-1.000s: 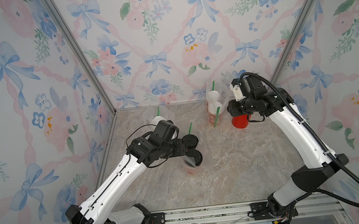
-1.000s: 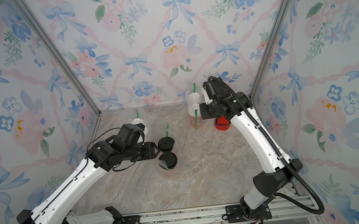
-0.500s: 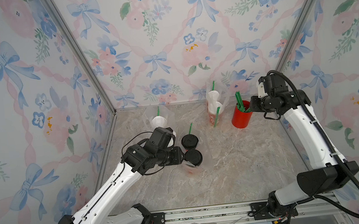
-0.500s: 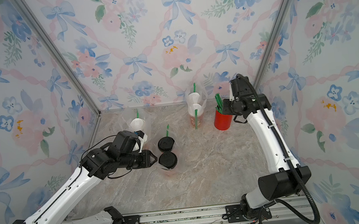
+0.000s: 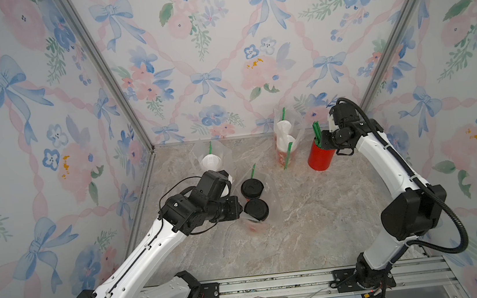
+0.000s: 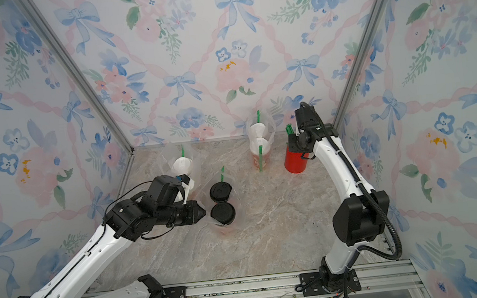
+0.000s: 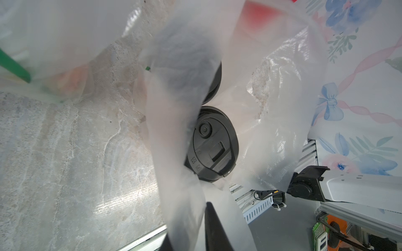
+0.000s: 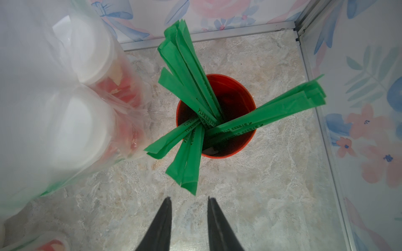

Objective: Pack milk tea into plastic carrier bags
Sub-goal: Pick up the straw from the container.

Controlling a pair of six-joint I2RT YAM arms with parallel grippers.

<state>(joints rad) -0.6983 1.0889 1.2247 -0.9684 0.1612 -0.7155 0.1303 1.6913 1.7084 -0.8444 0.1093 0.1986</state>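
Two black-lidded milk tea cups (image 5: 252, 187) (image 5: 256, 210) stand inside a clear plastic carrier bag (image 5: 270, 203) at mid table; the near lid shows near the middle of the left wrist view (image 7: 214, 143). My left gripper (image 5: 239, 210) is at that bag's left edge, its jaws shut on the bag film (image 7: 180, 173), which drapes over one finger. A second bag (image 5: 298, 131) at the back holds two white-lidded cups (image 5: 284, 127). A third bag at the back left holds a white-lidded cup (image 5: 211, 162). My right gripper (image 8: 189, 198) hangs open and empty just above the green straws (image 8: 189, 102).
The red lidless cup (image 5: 319, 157) of green straws stands near the back right corner, right of the back bag. Each bag has a green straw sticking up. Patterned walls close in three sides, and an aluminium rail (image 5: 276, 290) runs along the front.
My left gripper shifted a little toward the front at the black-lid bag and closed down on its film. The right arm swung right from beside the back bag and now hangs over the straw cup, jaws slightly narrower.
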